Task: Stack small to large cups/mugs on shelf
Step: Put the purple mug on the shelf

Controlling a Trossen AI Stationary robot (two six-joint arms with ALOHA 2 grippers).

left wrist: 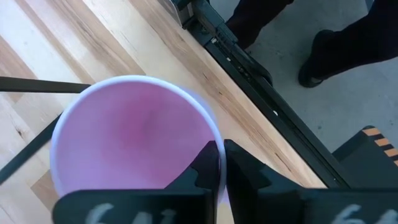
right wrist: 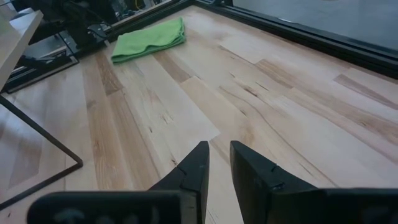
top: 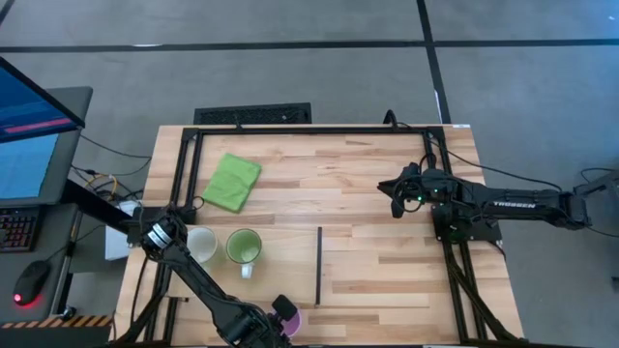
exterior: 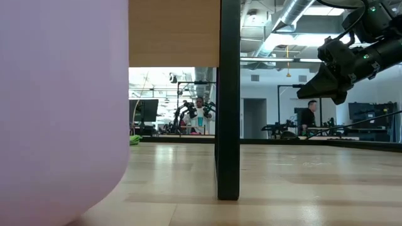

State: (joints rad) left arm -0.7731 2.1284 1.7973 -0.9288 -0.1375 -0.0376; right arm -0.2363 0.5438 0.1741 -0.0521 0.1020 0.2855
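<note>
White mug (top: 200,243): upright on the shelf, furthest left of the three, well apart from the left fingers, mouth up; touching or nearly touching the green mug beside it

Green cloth (top: 232,181): folded, lying flat toward the far side of the table, well apart from both grippers; also seen from the right wrist (right wrist: 149,38), far ahead of the right fingers

Green mug (top: 244,246): upright just right of the white mug, its pale handle pointing toward the near edge; clear of the left fingers

Left gripper (top: 274,311): at the near edge of the table; fingers (left wrist: 208,171) closed together on the rim of the purple mug, one inside the wall and one outside

Purple mug (left wrist: 134,134): upright, mouth up, its rim pinched between the left fingers; fills the left side of the low view (exterior: 59,100); whether its base touches the wood cannot be told

Shelf (top: 372,261): pale board under the white and green mugs, its dark strip (top: 318,266) along the right edge; dark post (exterior: 228,100) stands upright in the low view

Right gripper (top: 397,193): held above the table's right half, well apart from every mug; fingers (right wrist: 189,171) a narrow gap apart, nothing between them
</note>
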